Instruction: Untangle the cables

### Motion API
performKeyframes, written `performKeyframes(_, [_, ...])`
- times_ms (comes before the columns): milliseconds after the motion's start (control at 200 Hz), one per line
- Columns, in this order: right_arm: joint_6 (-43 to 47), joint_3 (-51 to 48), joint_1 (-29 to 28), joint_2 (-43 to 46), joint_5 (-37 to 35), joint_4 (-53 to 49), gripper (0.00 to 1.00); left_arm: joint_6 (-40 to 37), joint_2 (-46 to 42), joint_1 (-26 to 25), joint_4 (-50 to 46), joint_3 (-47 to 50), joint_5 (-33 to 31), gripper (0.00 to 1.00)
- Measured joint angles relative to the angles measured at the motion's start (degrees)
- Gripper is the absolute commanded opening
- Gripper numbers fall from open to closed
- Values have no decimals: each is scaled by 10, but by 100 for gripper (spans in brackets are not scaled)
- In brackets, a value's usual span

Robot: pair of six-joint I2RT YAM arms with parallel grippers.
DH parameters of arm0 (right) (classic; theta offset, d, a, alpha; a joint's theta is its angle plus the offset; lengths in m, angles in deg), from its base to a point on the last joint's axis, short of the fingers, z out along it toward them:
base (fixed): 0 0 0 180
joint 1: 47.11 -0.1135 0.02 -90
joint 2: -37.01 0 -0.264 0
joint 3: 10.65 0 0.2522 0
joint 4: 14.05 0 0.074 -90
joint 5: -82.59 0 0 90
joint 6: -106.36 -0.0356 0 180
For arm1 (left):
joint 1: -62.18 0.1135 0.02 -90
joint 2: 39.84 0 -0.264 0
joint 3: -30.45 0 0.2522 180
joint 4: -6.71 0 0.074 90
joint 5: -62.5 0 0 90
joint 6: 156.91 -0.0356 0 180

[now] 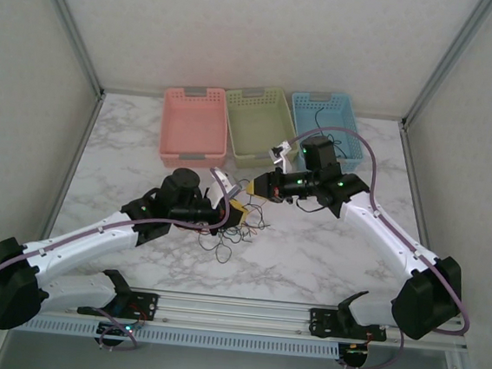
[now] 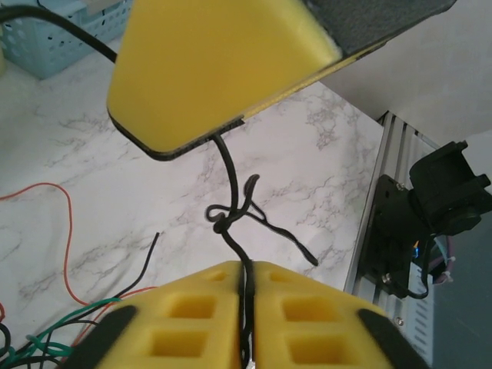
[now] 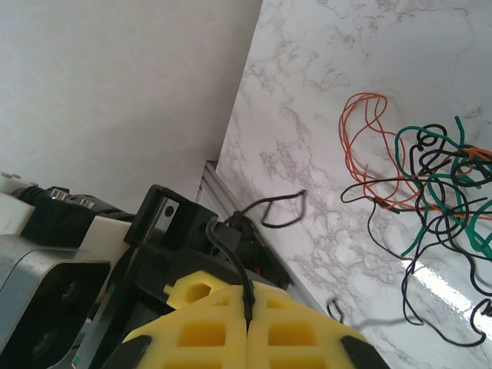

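Observation:
One black cable runs slack between my two grippers above the table, with a small knot and a loose loop partway along it. My left gripper is shut on the cable's lower end, its yellow pads pressed together round it. My right gripper is shut on the other end of the same cable. In the top view the left gripper and right gripper are close together. The other cables, orange, green and black, lie tangled on the marble; the heap of cables is just below the grippers.
Three baskets stand side by side at the back: pink, green and blue, the blue one holding a black wire. The metal rail runs along the table's near edge. Side walls close in left and right.

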Motion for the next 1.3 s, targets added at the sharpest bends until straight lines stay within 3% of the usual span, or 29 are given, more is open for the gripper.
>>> performKeyframes(621, [59, -23, 23, 0, -111, -43, 0, 62, -73, 0, -22, 7, -39, 0])
performKeyframes(1001, [76, -78, 89, 51, -321, -73, 0, 97, -176, 0, -168, -7, -165, 0])
performKeyframes(1296, [75, -107, 110, 122, -312, -48, 0, 106, -205, -2, -232, -18, -204, 0])
